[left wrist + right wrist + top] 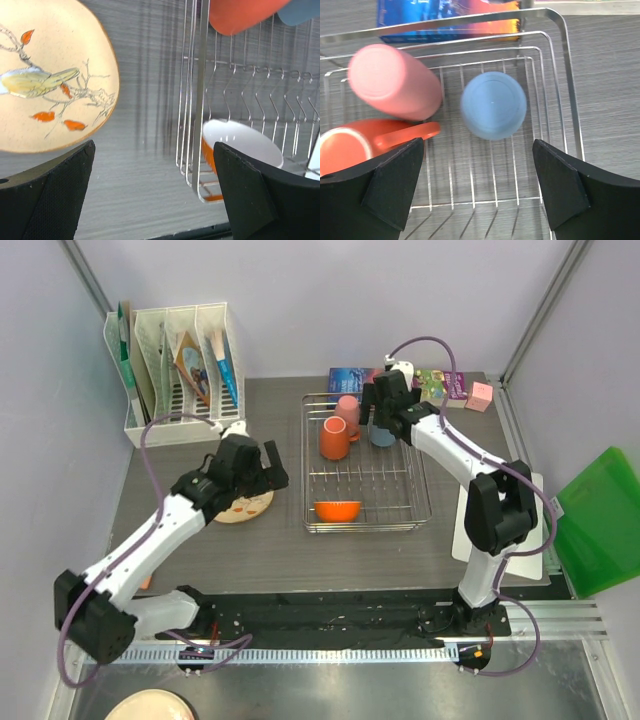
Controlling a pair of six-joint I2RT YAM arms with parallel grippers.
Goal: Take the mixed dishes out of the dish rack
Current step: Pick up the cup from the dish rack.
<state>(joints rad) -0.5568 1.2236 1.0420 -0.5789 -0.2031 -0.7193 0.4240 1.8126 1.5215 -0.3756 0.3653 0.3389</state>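
Top external view, beginning at the near side: the left claw (154,150) hangs wide open and holds nothing. It is over the bare table (280,560), between the cream floral-patterned plate (250,510) and the dish rack (420,505). The plate lies flat on the table, outside the rack, so I judge this piece as already unloaded.

At the near end of the rack stands the orange bowl (338,510), leaning on the wires with its white inside turned to the left claw. It looks stiff and glazed, so probably slippery and breakable. I think the best hold is on its rim, one finger inside and one outside.

Farther in is the orange handled mug (334,438), with the handle toward the middle of the rack. The pink cup (395,82) is just beside it and tilted.

At the far end the light blue cup (493,105) stands with its flat bottom up, apart from the pink one. The right claw (478,145) hovers above it, fully open and empty. This cup seems small, light and rigid, with a smooth round wall. I would close the fingers across the middle of its body, firmly enough that it does not slide out, and lift straight up so it does not catch on the wires.
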